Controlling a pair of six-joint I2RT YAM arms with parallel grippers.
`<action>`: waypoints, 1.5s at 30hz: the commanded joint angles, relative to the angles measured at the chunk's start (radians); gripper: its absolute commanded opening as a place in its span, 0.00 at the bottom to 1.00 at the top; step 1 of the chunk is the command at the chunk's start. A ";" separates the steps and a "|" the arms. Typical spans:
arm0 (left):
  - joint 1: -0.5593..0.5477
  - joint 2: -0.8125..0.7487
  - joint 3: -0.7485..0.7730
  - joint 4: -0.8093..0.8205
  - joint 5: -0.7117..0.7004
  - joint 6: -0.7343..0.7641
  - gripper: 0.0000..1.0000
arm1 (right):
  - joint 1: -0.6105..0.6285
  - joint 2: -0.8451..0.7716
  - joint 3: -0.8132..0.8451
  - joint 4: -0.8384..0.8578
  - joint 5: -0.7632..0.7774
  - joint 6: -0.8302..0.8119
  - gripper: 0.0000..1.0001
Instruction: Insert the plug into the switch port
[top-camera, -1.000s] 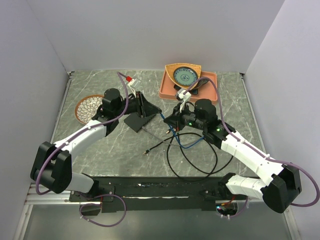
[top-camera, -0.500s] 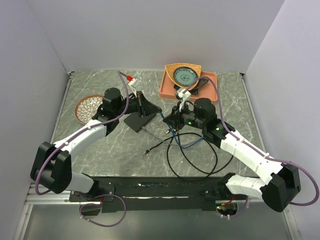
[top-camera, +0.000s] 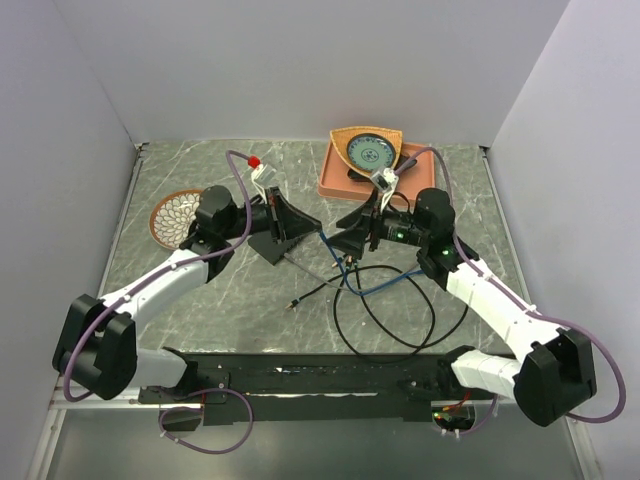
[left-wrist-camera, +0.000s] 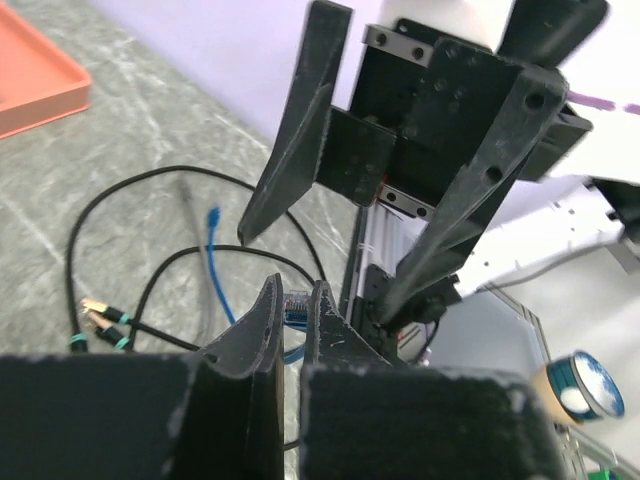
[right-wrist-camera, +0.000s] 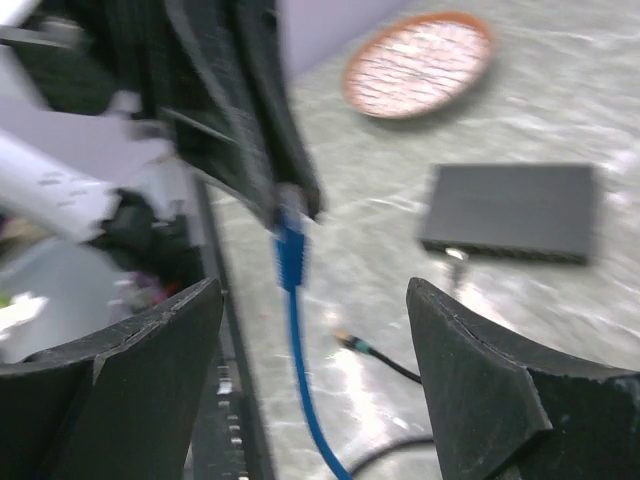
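Near edge of the grey marbled surface (top-camera: 200, 290), right of centre: a black cable (top-camera: 337, 312) is laid in a wide loop, and a blue cable (right-wrist-camera: 295, 340) is draped across it. Gold-tipped connectors (left-wrist-camera: 90, 310) with teal bands lie just beside the loop.

Middle of the surface: the plug (right-wrist-camera: 289, 248), blue and at the end of the blue cable, is held raised above the surface. It is pinched between the closed fingers of the left hand (left-wrist-camera: 296, 292). The right hand (right-wrist-camera: 312, 290) is set directly opposite, its fingers spread wide and touching nothing. The plug is seen between the two hands.

Left of centre: the black switch box (right-wrist-camera: 510, 212) is laid flat, below and just beside the left hand and apart from the plug. The switch port on its thin edge cannot be made out, as that edge is blurred.

Left edge: a round patterned plate (top-camera: 172, 215) is shown.

Far edge, right of centre: an orange tray (top-camera: 335, 180) carries a woven basket (top-camera: 340, 137) with a blue-patterned dish (top-camera: 368, 152) in it.
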 joint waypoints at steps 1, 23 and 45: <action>-0.015 -0.033 -0.015 0.172 0.076 -0.033 0.01 | -0.002 0.023 -0.006 0.227 -0.206 0.124 0.80; -0.052 -0.062 -0.003 0.112 0.018 0.006 0.02 | -0.002 0.053 -0.028 0.288 -0.202 0.187 0.00; -0.040 -0.094 0.149 -0.177 -0.470 0.085 0.96 | 0.066 -0.068 0.067 -0.296 0.312 -0.244 0.00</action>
